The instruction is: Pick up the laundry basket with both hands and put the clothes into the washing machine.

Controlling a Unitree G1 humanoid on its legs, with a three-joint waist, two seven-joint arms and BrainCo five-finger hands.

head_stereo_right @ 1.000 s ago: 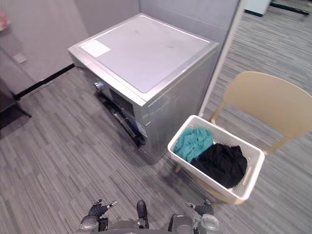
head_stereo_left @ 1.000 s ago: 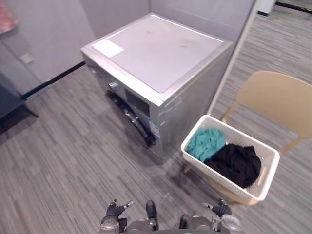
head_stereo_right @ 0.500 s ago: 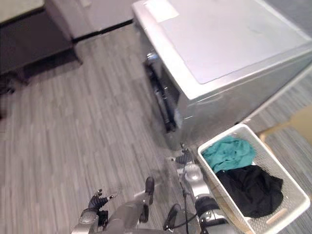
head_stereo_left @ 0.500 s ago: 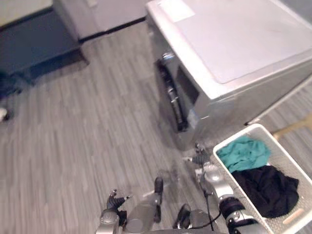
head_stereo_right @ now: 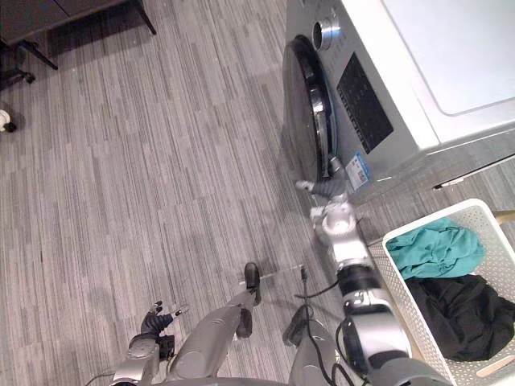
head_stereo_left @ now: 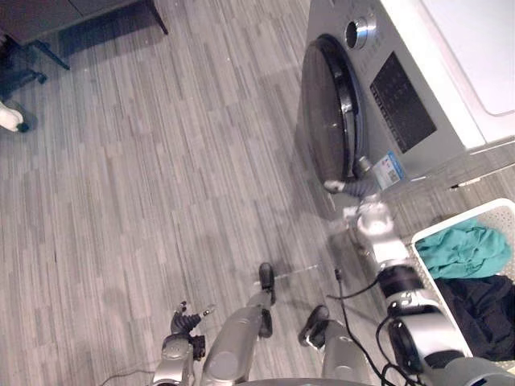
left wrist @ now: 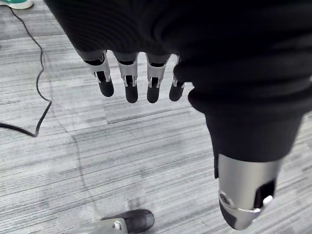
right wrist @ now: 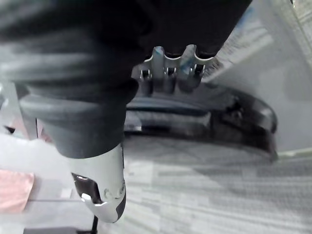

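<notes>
The left hand [head_stereo_left: 186,324] hangs low over the grey plank floor [head_stereo_left: 145,177], its fingers [left wrist: 128,80] straight and loosely spread, holding nothing. The washing machine [head_stereo_left: 418,88] stands further right, its round dark door [head_stereo_left: 326,112] facing the floor space. The right hand [head_stereo_right: 328,193] reaches up to the door's lower rim; its grip cannot be told. Beside the machine sits the white laundry basket [head_stereo_right: 390,241], holding a teal garment [head_stereo_right: 434,249] and a black garment [head_stereo_right: 467,314].
</notes>
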